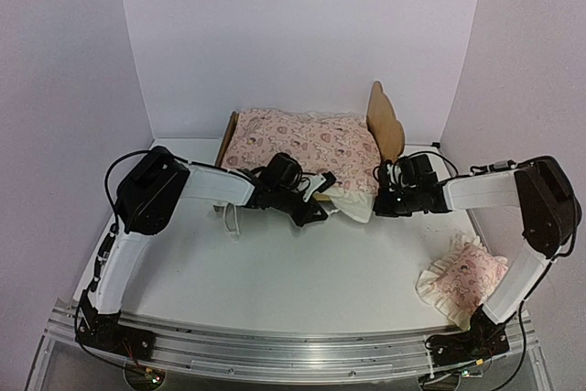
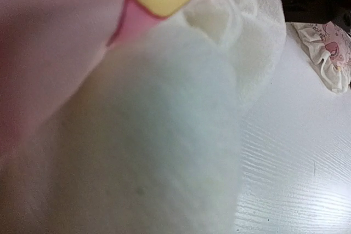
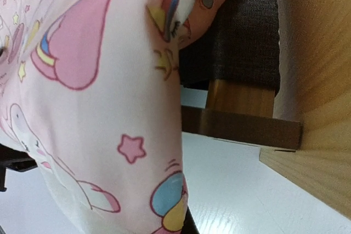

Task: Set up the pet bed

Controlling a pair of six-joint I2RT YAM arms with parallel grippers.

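Pet bed, top view: I find the pet bed (image 1: 226, 141) at the back of the white table (image 1: 302, 272), close to the rear wall, with its headboard (image 1: 385, 114) upright at the right end.
Cover, top view: a pink printed cover (image 1: 302, 142) lies over the bed. Its cream ruffle (image 1: 355, 205) hangs over the near side.
Left gripper, top view: the left gripper (image 1: 320, 188) is at the near edge of the cover, against the ruffle. I cannot tell whether the jaws are apart or together.
Right gripper, top view: the right gripper (image 1: 383, 194) is at the near right corner of the bed, below the headboard. I cannot tell how its jaws stand either.
Pillow, top view: a small pink ruffled pillow (image 1: 461, 286) lies on the table beside the right arm, well apart from the bed.
Left wrist view: blurred cream fabric fills most of the frame, with pink print along the top. The pillow and bare table are at the right. I see none of its own fingers.
Right wrist view: the cover hangs at the left. Behind it are the bed's dark fabric base (image 3: 241, 31) and wooden rail (image 3: 241, 127), with the headboard at the right. Its fingers are hidden.
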